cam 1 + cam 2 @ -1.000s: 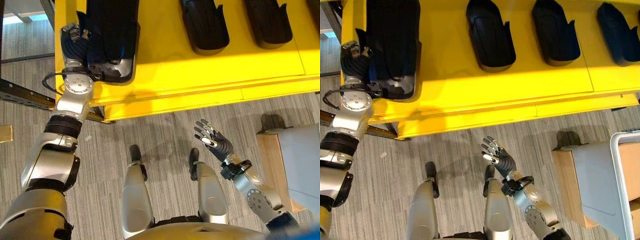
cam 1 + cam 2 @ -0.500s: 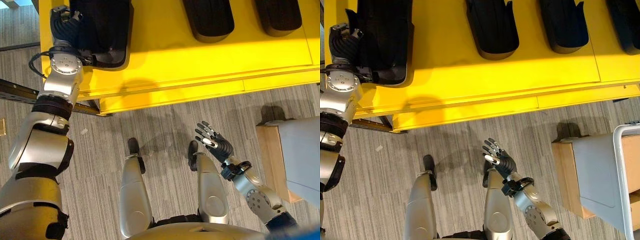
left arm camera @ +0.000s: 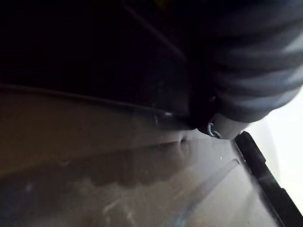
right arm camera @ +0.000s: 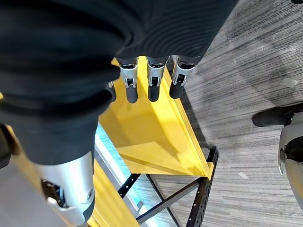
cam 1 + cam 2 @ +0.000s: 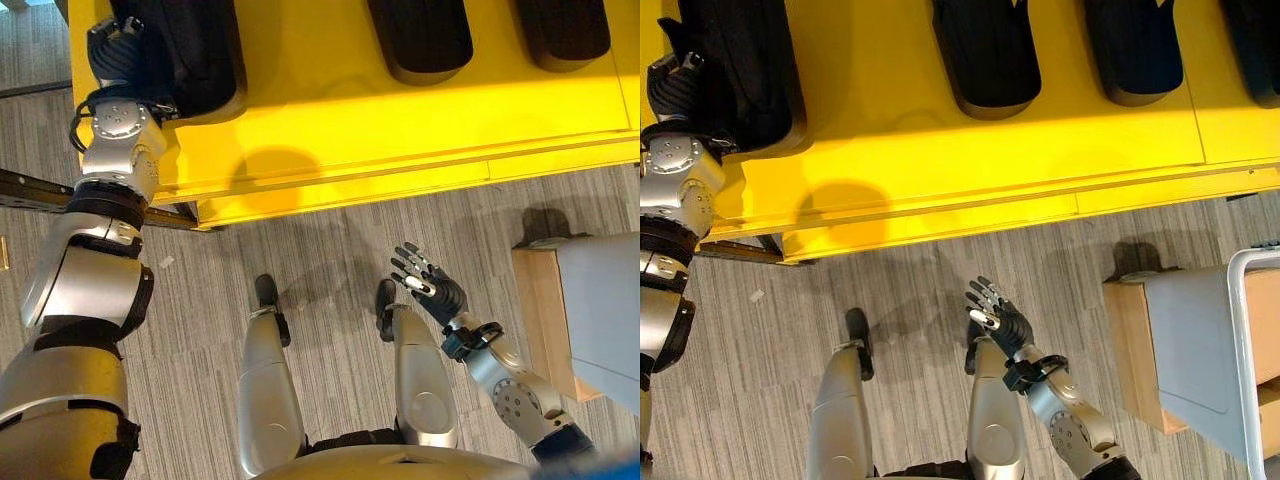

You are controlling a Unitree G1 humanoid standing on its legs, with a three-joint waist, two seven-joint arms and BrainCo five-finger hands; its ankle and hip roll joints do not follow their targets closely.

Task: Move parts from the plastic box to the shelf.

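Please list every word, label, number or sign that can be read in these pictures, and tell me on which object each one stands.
None: no text can be read.
The yellow shelf is plain, without label or number.
The black parts on it show no marking.
The grey plastic box at the right shows no print.
The left hand, at a black part, and the right hand, over the floor, carry no readable sign.
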